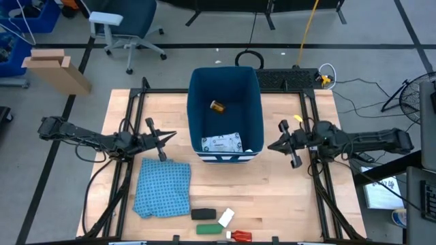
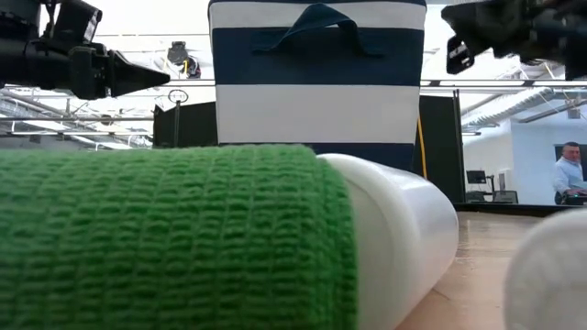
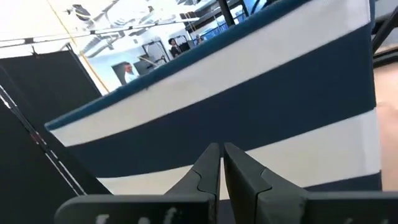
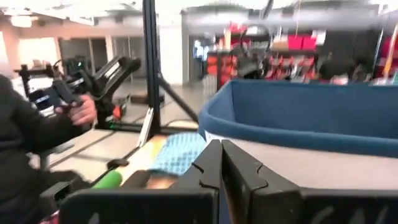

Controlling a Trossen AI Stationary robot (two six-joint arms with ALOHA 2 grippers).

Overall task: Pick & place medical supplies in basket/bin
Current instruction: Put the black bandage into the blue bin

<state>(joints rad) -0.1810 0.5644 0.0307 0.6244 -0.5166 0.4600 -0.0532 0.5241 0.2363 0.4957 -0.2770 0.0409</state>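
While both arms hang above the table on either side of the bin (image 1: 226, 102), neither one is holding anything. The left gripper (image 1: 168, 136) sits just left of the bin with its fingers (image 3: 208, 168) pressed together, pointing at the striped side. The right gripper (image 1: 274, 145) is just off the bin's right wall, jaws pressed together too, empty.

Inside the bin there's a flat white printed packet (image 1: 222, 143) lying near the striped end, and a small orange bottle (image 1: 217, 105) farther back on the floor of it.

The rest of the supplies sit on the table's front edge: a black oblong (image 1: 203, 214), a white one (image 1: 226, 217) right beside it, a green roll (image 1: 208, 229) and a small red tube (image 1: 241, 235). The blue patterned cloth (image 1: 163, 188) lies flat just left of them, its far right corner close to the bin.
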